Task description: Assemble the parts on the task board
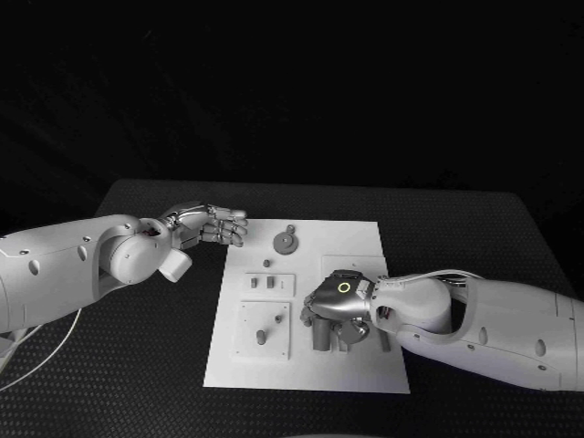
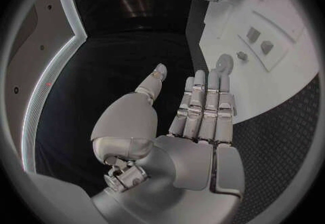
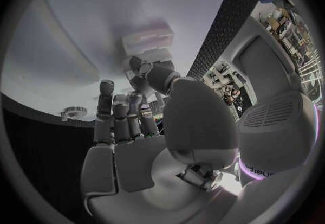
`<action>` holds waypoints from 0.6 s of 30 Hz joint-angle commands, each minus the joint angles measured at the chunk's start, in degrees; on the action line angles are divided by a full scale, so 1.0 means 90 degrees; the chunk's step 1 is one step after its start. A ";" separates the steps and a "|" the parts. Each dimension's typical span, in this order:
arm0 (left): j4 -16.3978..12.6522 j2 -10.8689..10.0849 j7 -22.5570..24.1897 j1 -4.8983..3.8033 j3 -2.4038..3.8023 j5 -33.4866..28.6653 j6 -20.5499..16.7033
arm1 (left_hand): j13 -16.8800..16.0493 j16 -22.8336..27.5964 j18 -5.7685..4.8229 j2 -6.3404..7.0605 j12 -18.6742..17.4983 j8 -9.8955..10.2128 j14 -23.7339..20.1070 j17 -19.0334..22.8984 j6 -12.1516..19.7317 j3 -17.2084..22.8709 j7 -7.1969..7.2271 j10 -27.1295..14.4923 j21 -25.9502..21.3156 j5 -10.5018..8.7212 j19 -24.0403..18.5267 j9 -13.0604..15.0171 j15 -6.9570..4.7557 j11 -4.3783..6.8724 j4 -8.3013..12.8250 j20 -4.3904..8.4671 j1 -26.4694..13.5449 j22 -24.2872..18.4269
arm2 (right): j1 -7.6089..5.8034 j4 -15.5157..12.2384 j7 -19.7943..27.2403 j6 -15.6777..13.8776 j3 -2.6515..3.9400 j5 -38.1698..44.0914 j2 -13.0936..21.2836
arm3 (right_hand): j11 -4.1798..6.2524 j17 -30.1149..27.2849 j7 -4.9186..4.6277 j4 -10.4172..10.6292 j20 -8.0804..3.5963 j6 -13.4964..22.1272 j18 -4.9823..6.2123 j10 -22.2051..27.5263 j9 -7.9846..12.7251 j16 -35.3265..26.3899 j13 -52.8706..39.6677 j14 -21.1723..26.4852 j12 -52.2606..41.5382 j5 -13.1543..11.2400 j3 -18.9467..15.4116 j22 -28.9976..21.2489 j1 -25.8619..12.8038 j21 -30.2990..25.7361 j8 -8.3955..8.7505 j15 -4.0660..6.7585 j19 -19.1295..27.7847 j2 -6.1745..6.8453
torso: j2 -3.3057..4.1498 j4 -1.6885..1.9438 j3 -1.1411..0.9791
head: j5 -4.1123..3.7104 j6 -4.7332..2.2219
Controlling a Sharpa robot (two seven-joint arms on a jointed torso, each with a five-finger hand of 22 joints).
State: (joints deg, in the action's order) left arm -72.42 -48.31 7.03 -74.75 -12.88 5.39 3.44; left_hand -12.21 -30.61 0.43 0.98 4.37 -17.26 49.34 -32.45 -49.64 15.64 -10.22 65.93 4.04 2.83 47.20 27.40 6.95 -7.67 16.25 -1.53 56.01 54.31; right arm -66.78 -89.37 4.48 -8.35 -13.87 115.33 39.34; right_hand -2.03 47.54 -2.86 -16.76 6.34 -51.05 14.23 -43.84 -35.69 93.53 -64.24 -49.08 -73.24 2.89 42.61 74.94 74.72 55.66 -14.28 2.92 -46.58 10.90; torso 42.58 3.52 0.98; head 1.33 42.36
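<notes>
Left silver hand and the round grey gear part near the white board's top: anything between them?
Nothing. In the head view, the left hand sits off the white task board; only bare board separates it from the round grey gear part.

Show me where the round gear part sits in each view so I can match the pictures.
Head view: the gear lies at the board's far end, beside the left hand.
Left wrist view: the gear lies just past that hand's fingertips, near the board's edge.
Right wrist view: the gear lies beyond the right hand, where the board meets the black table.
Shared landmark: the white board.
</notes>
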 commanded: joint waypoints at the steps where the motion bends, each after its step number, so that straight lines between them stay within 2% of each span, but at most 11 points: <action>1: -0.0013 0.0005 0.0046 -0.0005 0.0003 -0.0002 0.0086 | -0.0007 0.0034 0.0039 0.0004 -0.0003 0.0032 0.0006 -0.0010 0.0051 0.0021 0.0004 -0.0017 0.0010 -0.0002 -0.0013 -0.0003 0.0012 0.0019 0.0024 0.0020 -0.0057 -0.0006 | 0.0041 -0.0031 0.0171 -0.0105 -0.0034 0.0003 0.0027 | -0.0007 -0.0021 -0.0187 0.0007 -0.0014 -0.0068 0.0085 -0.0031 -0.0024 0.0037 0.0031 -0.0001 -0.0041 -0.0012 -0.0041 0.0108 -0.0048 0.0040 -0.0008 0.0022 -0.0031 0.0036 | 0.0001 -0.0001 -0.0001 | 0.0004 -0.0007; 3: -0.0010 0.0007 0.0049 -0.0005 0.0003 -0.0002 0.0089 | -0.0008 0.0034 0.0039 0.0004 -0.0003 0.0032 0.0007 -0.0010 0.0051 0.0021 0.0004 -0.0017 0.0010 -0.0002 -0.0013 -0.0003 0.0012 0.0019 0.0024 0.0021 -0.0056 -0.0006 | 0.0041 -0.0040 0.0170 -0.0154 -0.0034 0.0001 0.0041 | -0.0011 -0.0040 -0.0049 0.0010 -0.0011 0.0158 0.0085 0.0005 0.0041 0.0034 0.0056 0.0026 -0.0040 -0.0013 -0.0046 0.0098 -0.0060 0.0031 0.0119 0.0022 -0.0010 0.0120 | 0.0001 -0.0003 -0.0001 | 0.0004 -0.0017; 8: -0.0008 0.0005 0.0046 -0.0005 0.0003 -0.0002 0.0099 | -0.0008 0.0034 0.0039 0.0003 -0.0003 0.0032 0.0007 -0.0011 0.0051 0.0022 0.0004 -0.0017 0.0010 -0.0002 -0.0013 -0.0002 0.0012 0.0019 0.0025 0.0021 -0.0055 -0.0006 | 0.0041 -0.0056 0.0144 -0.0211 -0.0034 0.0000 0.0080 | -0.0037 -0.0083 0.0166 0.0023 0.0017 0.0496 0.0085 0.0116 0.0153 0.0024 0.0113 0.0122 -0.0043 -0.0012 -0.0035 0.0076 -0.0143 -0.0009 0.0294 0.0007 0.0053 0.0319 | 0.0000 -0.0002 0.0001 | 0.0001 -0.0020; 14: -0.0007 0.0004 0.0046 -0.0005 0.0003 -0.0002 0.0114 | -0.0008 0.0034 0.0039 0.0003 -0.0002 0.0032 0.0007 -0.0011 0.0051 0.0023 0.0004 -0.0017 0.0011 -0.0002 -0.0013 -0.0002 0.0011 0.0019 0.0026 0.0021 -0.0054 -0.0006 | 0.0041 -0.0072 0.0086 -0.0341 -0.0034 0.0028 0.0110 | -0.0065 -0.0111 0.0240 0.0032 0.0042 0.0648 0.0085 0.0203 0.0206 0.0025 0.0150 0.0203 -0.0057 -0.0012 -0.0025 0.0063 -0.0228 -0.0036 0.0353 -0.0019 0.0093 0.0436 | 0.0003 0.0000 -0.0001 | -0.0003 -0.0022; 18: -0.0002 0.0007 0.0036 -0.0004 0.0003 -0.0002 0.0131 | -0.0008 0.0034 0.0039 0.0003 -0.0002 0.0032 0.0007 -0.0012 0.0051 0.0023 0.0004 -0.0017 0.0011 -0.0002 -0.0012 -0.0002 0.0011 0.0019 0.0026 0.0021 -0.0054 -0.0006 | 0.0040 -0.0108 0.0068 -0.0429 -0.0033 0.0072 0.0138 | -0.0072 -0.0118 0.0240 0.0032 0.0046 0.0664 0.0085 0.0217 0.0213 0.0028 0.0157 0.0220 -0.0067 -0.0012 -0.0024 0.0062 -0.0247 -0.0040 0.0354 -0.0026 0.0101 0.0467 | 0.0001 -0.0001 -0.0004 | 0.0006 -0.0019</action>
State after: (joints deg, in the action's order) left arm -72.36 -48.32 7.02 -74.75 -12.89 5.39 3.55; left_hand -12.20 -30.61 0.43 0.98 4.37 -17.26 49.34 -32.47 -49.64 15.64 -10.22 65.93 4.04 2.83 47.20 27.40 6.95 -7.67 16.25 -1.54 56.01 54.31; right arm -66.52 -90.14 4.76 -11.07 -14.11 115.29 40.50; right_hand -2.76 46.55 -0.72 -16.34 6.86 -45.58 14.23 -42.29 -33.82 93.52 -62.90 -47.47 -73.64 2.89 42.05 74.92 72.46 55.66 -11.32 2.78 -46.06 14.59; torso 42.58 3.50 0.97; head 1.34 42.15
